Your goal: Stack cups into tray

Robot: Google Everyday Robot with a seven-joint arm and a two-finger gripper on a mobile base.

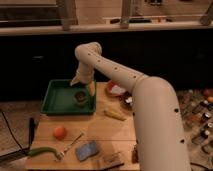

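Observation:
The dark green tray sits at the back left of the wooden table. One olive-tan cup stands inside the tray near its right side. My gripper hangs over the tray's right part, just above and beside that cup, at the end of the white arm that reaches in from the right. I see no other cup.
A red-and-white bowl lies right of the tray. A yellow piece, an orange fruit, a blue-grey sponge, a fork and a green item lie on the table. A dark counter runs behind.

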